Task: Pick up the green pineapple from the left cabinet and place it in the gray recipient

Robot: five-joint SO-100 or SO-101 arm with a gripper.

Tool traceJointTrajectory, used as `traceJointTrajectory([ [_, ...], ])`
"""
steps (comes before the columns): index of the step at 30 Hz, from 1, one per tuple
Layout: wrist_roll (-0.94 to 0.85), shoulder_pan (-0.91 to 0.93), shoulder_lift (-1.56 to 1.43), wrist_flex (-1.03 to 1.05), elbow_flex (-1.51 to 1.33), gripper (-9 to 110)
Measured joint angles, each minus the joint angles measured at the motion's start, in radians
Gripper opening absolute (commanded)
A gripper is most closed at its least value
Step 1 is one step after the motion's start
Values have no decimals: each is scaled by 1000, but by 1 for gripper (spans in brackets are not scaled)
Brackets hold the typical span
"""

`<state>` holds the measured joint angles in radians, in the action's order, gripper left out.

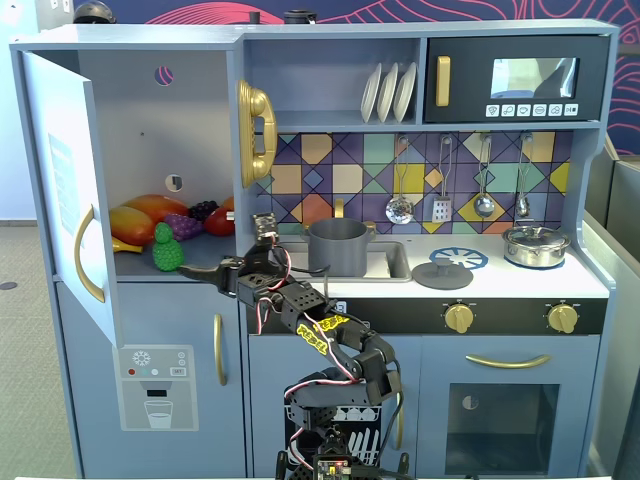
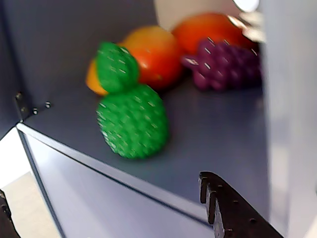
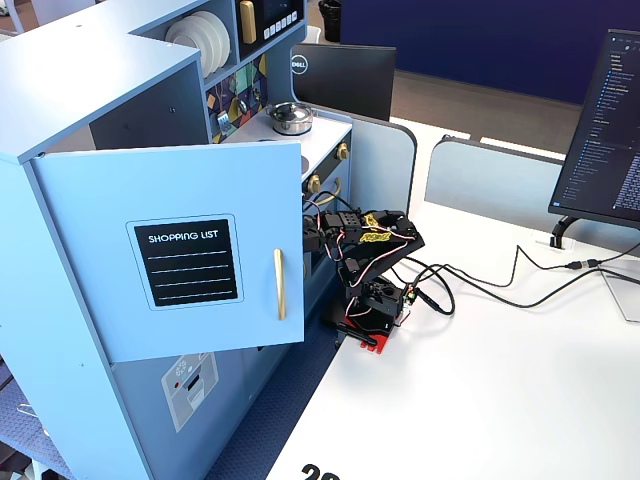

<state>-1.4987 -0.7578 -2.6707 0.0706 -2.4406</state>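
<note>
One green pineapple (image 1: 167, 249) stands upright near the front edge of the left cabinet (image 1: 140, 130) shelf, whose door is swung open. Behind it lie an orange-yellow mango (image 1: 133, 223) and a purple grape bunch (image 1: 182, 226). The tool (image 1: 196, 268) reaches toward the shelf edge, just below and right of the pineapple in a fixed view, apart from it and holding nothing; its fingers are wide apart. In the wrist view two dark fingers show below the pineapple (image 2: 132, 119). The gray recipient (image 1: 337, 246) sits in the sink.
</note>
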Motion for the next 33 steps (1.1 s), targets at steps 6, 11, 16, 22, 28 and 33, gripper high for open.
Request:
traceJointTrajectory([
  [6, -101, 0, 77, -74, 40, 44],
  [11, -153, -23, 143, -112, 60, 44],
  [16, -183, -28, 235, -164, 97, 43],
  [22, -187, -20, 365, -238, 153, 46],
  [28, -147, -20, 492, -296, 229, 47],
  [33, -137, -20, 584, -325, 290, 47],
])
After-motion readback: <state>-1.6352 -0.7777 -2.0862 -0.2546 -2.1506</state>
